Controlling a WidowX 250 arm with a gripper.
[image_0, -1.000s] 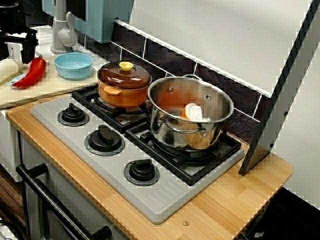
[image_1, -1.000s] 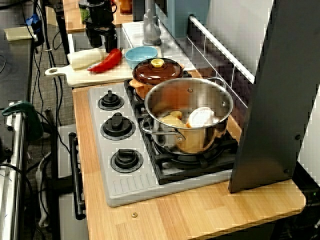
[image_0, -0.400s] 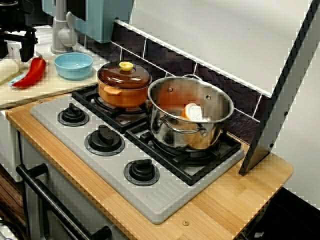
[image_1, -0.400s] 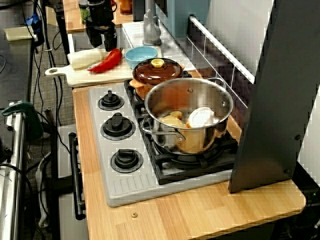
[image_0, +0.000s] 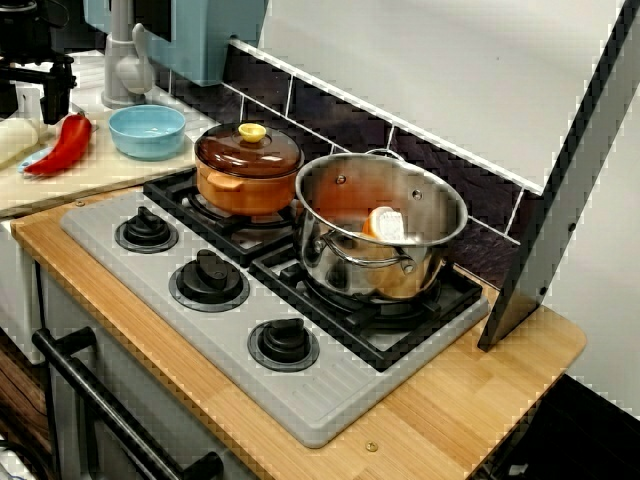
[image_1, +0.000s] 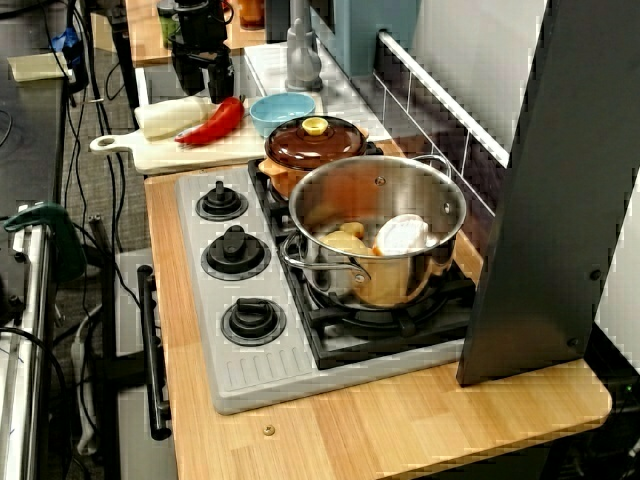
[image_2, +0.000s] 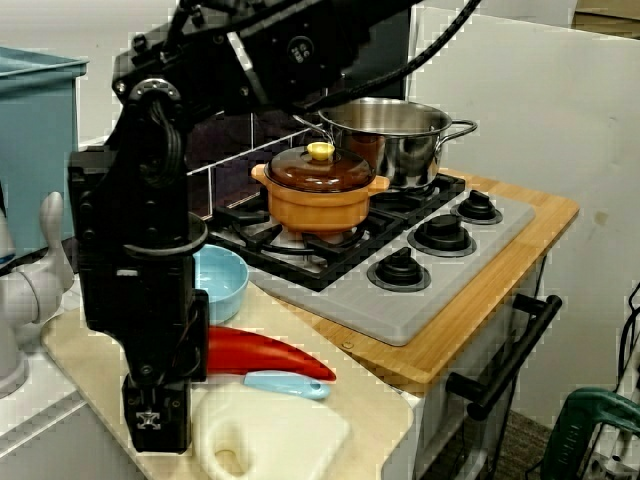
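My black gripper (image_1: 203, 88) hangs over the wooden cutting board (image_1: 150, 152) at the far end of the counter, its fingers apart with nothing between them. Right below it lie a white vegetable (image_1: 168, 116) and a red pepper (image_1: 212, 121). In the view from the stove's front the gripper (image_0: 28, 108) stands at the top left, above the pepper (image_0: 62, 143). From the board's side, the arm fills the left and the gripper (image_2: 157, 425) hovers just left of the pepper (image_2: 262, 353) and the white vegetable (image_2: 270, 435).
A light blue bowl (image_1: 282, 110) sits on the board. An orange pot with a brown lid (image_1: 314, 145) and a steel pot (image_1: 378, 240) holding food stand on the burners. Three knobs (image_1: 234, 252) line the stove's front. A grey faucet (image_0: 125, 60) rises behind the bowl; a dark panel (image_1: 560, 200) stands at the near end.
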